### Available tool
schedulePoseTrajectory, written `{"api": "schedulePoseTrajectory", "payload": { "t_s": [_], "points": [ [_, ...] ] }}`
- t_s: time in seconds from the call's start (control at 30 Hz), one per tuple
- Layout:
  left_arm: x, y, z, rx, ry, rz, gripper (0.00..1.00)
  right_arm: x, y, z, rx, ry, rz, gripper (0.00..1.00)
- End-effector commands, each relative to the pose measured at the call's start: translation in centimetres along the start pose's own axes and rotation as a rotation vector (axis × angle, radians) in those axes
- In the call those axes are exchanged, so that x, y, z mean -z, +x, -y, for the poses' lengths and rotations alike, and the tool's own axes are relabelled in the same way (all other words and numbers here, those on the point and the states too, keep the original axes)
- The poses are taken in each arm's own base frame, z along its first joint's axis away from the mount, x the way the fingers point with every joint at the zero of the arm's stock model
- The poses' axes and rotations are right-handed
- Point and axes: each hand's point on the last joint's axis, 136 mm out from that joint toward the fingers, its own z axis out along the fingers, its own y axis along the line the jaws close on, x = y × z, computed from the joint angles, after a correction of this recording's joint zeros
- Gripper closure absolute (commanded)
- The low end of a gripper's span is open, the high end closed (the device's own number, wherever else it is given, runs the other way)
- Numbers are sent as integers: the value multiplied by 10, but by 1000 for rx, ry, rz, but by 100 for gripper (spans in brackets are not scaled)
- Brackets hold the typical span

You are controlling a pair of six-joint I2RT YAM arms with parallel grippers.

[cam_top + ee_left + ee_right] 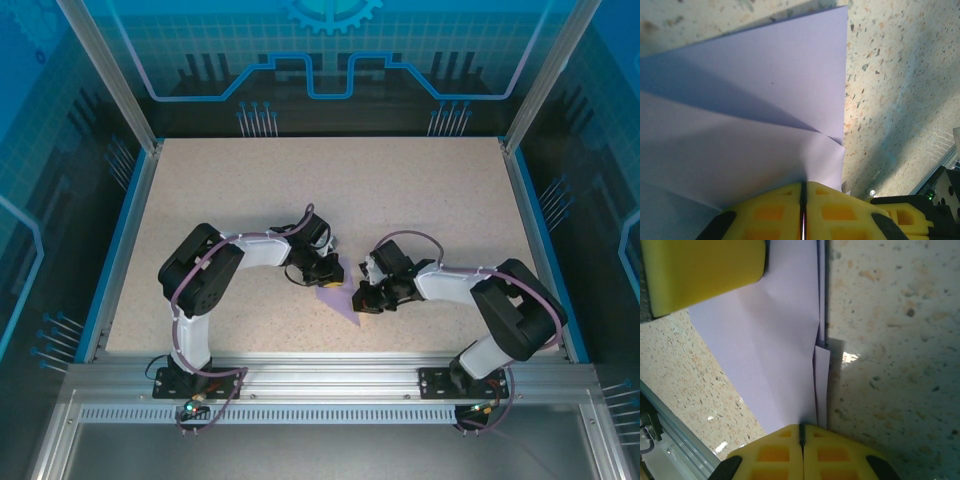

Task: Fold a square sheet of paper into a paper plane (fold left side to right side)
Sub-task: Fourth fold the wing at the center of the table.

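Meeting at the middle of the table (420,190), both arms work the square sheet of paper (333,297) — lavender, creased, w/ folded flaps. The left gripper (803,195) has jaws together, tips at the sheet's edge. The right gripper (801,435) is likewise closed at the crease — can't tell if either pinches paper. The left's yellow pad (705,275) lies on the sheet.

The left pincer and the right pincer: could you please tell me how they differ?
In the top view, the left pincer meets the paper at its far edge, the right pincer at its right, nearer side. The left pincer faces broad overlapping flaps; the right pincer lines up with a long straight folded edge. Both are yellow-tipped, shut, and at the paper.
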Motion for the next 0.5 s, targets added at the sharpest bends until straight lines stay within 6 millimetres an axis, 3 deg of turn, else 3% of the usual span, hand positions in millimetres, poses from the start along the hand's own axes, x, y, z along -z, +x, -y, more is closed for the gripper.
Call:
{"api": "schedulePoseTrajectory", "payload": {
  "t_s": [0.0, 0.23, 0.47],
  "points": [
    [-1, 4, -29, 22, -121, 16, 85, -10, 20, 34, -57, 103, -61, 94],
    [24, -6, 8, -77, -14, 101, 77, -7, 35, 56, -71, 211, -106, 96],
    [39, 15, 34, -234, 76, 106, 85, -3, 33, 63, -56, 263, -109, 100]
  ]
}}
